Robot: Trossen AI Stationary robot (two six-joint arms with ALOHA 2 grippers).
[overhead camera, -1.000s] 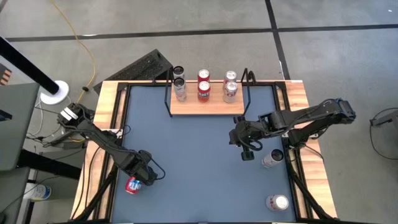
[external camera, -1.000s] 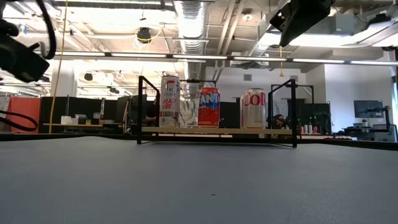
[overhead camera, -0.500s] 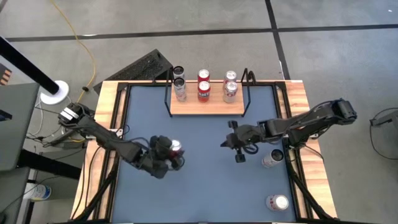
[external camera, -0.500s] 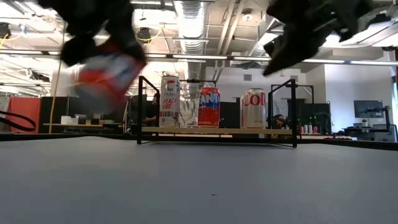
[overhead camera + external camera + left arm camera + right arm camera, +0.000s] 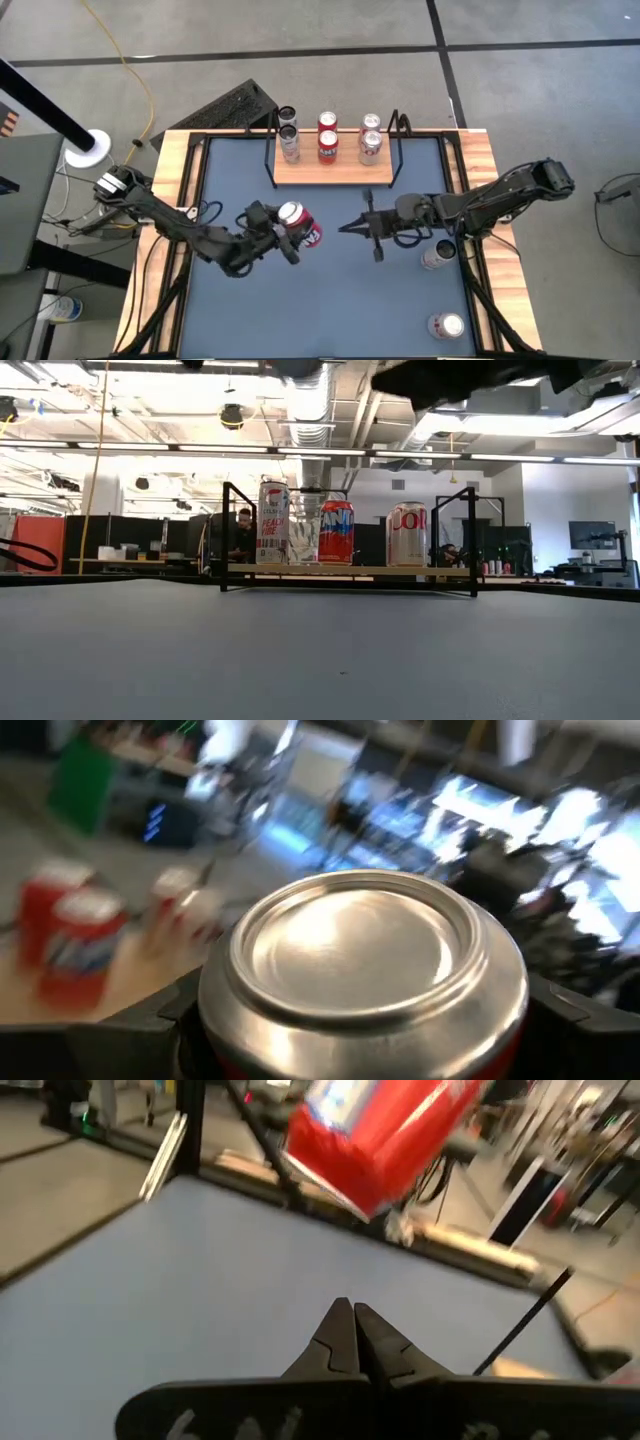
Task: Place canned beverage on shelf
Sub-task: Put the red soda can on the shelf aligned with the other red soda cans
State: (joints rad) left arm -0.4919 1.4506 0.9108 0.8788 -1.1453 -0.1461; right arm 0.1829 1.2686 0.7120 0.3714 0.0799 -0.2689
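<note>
Left pincer [image 5: 283, 238]: clamped across the body of a red aluminium drinks can with white lettering [image 5: 298, 224], carried tilted in the air above the middle of the blue-topped bench [image 5: 330, 300], short of the shelf.
Right pincer [image 5: 345, 228]: fingers pressed together on nothing, pointing at the can from just beside it, over the bench centre.
Can, left wrist view: its plain silver base [image 5: 360, 942] faces the camera, with a dark finger showing at either side.
Shelf: small light-wood board on a thin black wire frame [image 5: 330, 170] at the bench's far edge, already carrying six cans in three pairs; the near strip of board looks bare.
Handling, weight: probably full, so fairly heavy for its size.
Handling, surface: smooth painted metal, likely to slip or swing in a light hold.
Handling, stiffness: thin wall, would dent under a hard squeeze.
Where to hold: round the mid-body, fingers on opposite sides, clear of the rims.
</note>
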